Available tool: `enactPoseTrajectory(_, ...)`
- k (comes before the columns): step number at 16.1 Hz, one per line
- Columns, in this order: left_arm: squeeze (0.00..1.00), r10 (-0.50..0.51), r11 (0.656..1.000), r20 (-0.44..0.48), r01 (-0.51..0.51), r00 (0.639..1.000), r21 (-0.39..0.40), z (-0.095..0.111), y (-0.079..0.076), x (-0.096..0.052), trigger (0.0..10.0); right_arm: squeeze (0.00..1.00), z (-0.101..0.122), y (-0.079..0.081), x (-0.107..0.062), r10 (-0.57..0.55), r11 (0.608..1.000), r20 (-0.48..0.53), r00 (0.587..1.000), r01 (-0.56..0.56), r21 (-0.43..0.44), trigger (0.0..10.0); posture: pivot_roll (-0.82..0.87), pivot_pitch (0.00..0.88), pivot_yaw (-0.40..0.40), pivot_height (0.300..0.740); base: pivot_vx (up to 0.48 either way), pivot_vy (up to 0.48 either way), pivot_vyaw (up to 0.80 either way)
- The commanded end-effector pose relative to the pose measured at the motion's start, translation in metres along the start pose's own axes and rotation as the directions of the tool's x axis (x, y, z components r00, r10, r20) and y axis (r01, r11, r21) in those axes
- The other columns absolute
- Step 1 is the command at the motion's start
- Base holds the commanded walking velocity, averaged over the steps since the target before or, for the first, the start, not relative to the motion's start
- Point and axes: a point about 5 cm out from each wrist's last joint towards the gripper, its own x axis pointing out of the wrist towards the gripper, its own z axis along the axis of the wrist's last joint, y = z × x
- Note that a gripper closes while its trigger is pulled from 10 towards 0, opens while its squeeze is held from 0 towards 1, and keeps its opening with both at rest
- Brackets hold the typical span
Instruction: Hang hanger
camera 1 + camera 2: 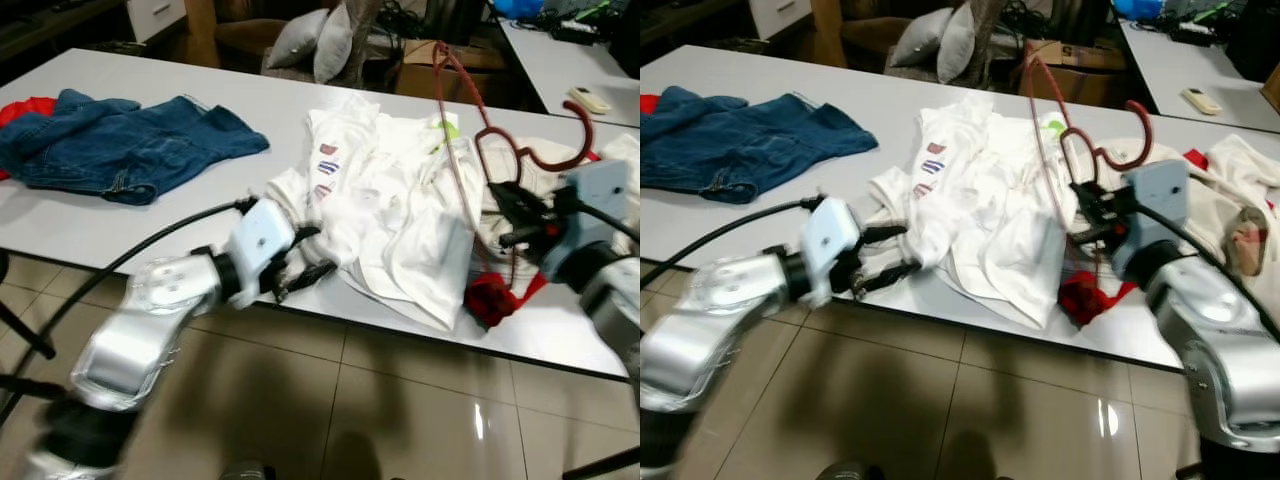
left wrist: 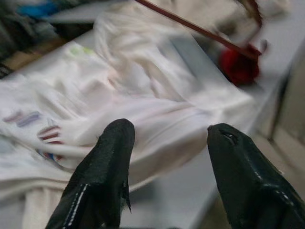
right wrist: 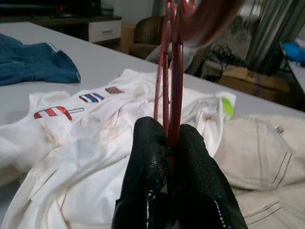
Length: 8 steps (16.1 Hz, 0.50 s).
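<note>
Right end effector (image 1: 512, 215) clamped narrow on the wire of one dark red hanger (image 1: 470, 120), held up over the right side of the counter (image 1: 120, 225), hook curling to the right just above the fingers, long frame slanting up and away over the clothes. Left end effector (image 1: 300, 255) spread wide and empty at the near counter edge, fingers (image 2: 102, 176) just short of the hem of the white shirt (image 1: 400, 215).

Step in hand, as judged: getting the shirt onto the hanger. Best done by keeping the right grip firm near the hook so the frame cannot swing, closing the left on a single layer of the shirt at hem or collar rather than a bunched fold, then lifting that layer clear of the pile before threading one hanger arm in. Worth watching: the frame lying close to the cloth and liable to snag; the shirt lying near the edge and liable to slide to the floor if tugged sideways.

Count: one hanger; one white shirt with small flag prints; one pair of blue jeans (image 1: 120, 145) well apart at the left; one cream garment (image 3: 259, 148) at the right; one red cloth (image 1: 492, 297) near the front edge, another red scrap (image 1: 20, 108) at far left; two grey cushions (image 1: 318, 40) beyond the counter.
</note>
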Motion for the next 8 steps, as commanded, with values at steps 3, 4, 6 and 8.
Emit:
enactPoseTrajectory(3,1.0,-0.09,0.994,-0.084,0.096,0.992,0.061,0.0,-0.007,-0.002,10.0,0.0,0.008,0.005,0.005,-0.049,0.999,0.031,0.998,0.049,-0.016,10.0,0.02,0.0,-0.028,0.74,0.0,0.0,0.0)
enactPoseTrajectory(4,1.0,-0.076,0.993,-0.112,0.085,0.991,0.076,-0.003,-0.006,-0.006,10.0,0.0,0.007,0.009,0.005,-0.045,0.999,0.03,0.999,0.044,0.018,10.0,0.02,0.0,-0.026,0.74,0.0,0.0,0.0)
enactPoseTrajectory(6,1.0,-0.032,0.996,-0.121,0.042,0.992,0.076,-0.004,-0.001,-0.009,10.0,0.0,0.007,0.016,0.007,-0.045,0.999,0.022,0.999,0.044,0.033,10.0,0.01,0.0,-0.02,0.74,0.0,0.0,0.0)
enactPoseTrajectory(8,1.0,0.061,0.997,-0.005,-0.061,0.998,-0.035,0.005,0.01,-0.003,10.0,0.0,0.014,0.023,0.011,-0.042,0.997,0.081,0.996,0.037,0.063,10.0,0.01,0.0,0.0,0.74,0.0,0.0,0.0)
